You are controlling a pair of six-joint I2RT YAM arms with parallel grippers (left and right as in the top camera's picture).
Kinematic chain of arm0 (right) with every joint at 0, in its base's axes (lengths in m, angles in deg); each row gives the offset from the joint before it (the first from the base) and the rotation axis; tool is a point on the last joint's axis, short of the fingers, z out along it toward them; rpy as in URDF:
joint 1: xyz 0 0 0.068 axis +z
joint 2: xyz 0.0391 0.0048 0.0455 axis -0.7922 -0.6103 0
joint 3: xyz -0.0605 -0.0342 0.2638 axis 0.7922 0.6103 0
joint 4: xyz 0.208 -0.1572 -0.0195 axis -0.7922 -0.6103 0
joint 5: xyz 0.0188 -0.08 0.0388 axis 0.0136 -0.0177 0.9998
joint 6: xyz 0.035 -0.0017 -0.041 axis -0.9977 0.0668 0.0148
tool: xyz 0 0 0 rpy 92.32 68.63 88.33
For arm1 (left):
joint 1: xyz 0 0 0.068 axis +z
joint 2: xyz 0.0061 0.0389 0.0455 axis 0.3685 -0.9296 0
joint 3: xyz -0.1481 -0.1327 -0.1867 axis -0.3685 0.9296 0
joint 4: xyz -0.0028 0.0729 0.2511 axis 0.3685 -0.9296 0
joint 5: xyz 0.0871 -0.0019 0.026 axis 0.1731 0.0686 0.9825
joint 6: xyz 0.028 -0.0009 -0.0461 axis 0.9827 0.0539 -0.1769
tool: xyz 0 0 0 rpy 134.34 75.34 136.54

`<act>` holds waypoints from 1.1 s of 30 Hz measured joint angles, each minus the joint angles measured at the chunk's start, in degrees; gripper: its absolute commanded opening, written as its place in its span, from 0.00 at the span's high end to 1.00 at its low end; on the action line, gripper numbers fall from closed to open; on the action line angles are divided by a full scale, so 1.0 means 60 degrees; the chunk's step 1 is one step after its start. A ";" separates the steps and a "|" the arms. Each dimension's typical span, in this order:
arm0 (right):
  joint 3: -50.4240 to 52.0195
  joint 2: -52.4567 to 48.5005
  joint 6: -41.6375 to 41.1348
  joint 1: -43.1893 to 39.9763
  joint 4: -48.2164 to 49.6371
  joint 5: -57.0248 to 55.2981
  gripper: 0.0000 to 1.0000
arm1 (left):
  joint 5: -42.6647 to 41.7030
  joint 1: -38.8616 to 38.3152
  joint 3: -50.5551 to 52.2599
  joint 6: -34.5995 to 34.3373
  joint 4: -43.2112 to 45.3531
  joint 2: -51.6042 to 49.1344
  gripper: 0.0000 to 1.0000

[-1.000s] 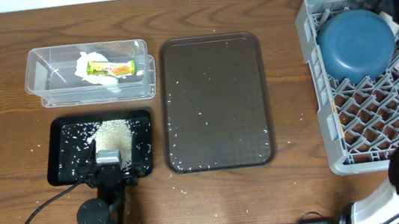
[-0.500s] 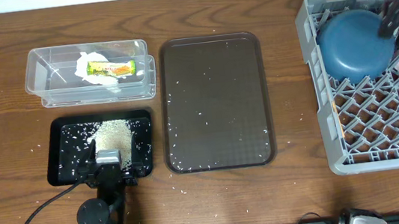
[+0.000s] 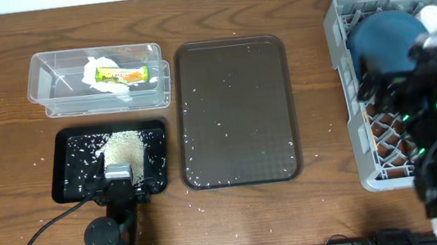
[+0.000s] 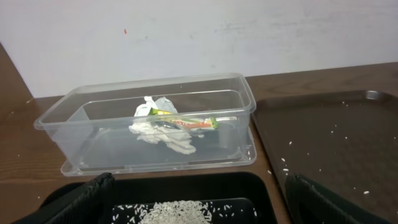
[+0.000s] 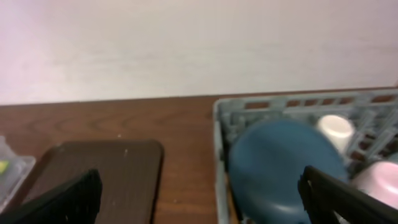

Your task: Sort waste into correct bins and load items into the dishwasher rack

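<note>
The grey dishwasher rack [image 3: 344, 83] stands at the right and holds the upturned dark-blue bowl [image 3: 383, 42], a white cup [image 3: 432, 13] and a pink cup [image 5: 379, 177]. My right gripper [image 3: 399, 77] is open and empty above the rack, just in front of the bowl [image 5: 283, 168]. The black tray [image 3: 71, 168] holds a heap of white rice [image 3: 123, 150]. My left gripper [image 3: 118, 179] hangs open and empty over its near edge. The clear tub [image 3: 49, 84] holds the tissue [image 4: 161, 127] and the snack wrapper [image 3: 121, 75]. The chopsticks and the light-blue bowl are hidden.
The brown serving tray [image 3: 235, 112] lies in the middle with scattered rice grains on it. Loose grains also lie on the wooden table near the trays. My right arm covers the rack's front half.
My right arm has swung from the rack's back right corner toward its front, and is blurred from moving. The left arm has not moved.
</note>
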 measured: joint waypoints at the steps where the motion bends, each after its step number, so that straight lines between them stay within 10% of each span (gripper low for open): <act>1: 0.0426 0.0204 0.0007 0.0084 0.0259 0.0004 0.01 | 0.0004 0.0000 0.0000 0.0000 -0.0004 0.0004 0.11; 33: 0.7617 0.5854 0.0477 0.1333 0.4867 -0.0015 0.01 | 0.0011 0.0004 0.0000 0.0000 -0.0004 0.0004 0.11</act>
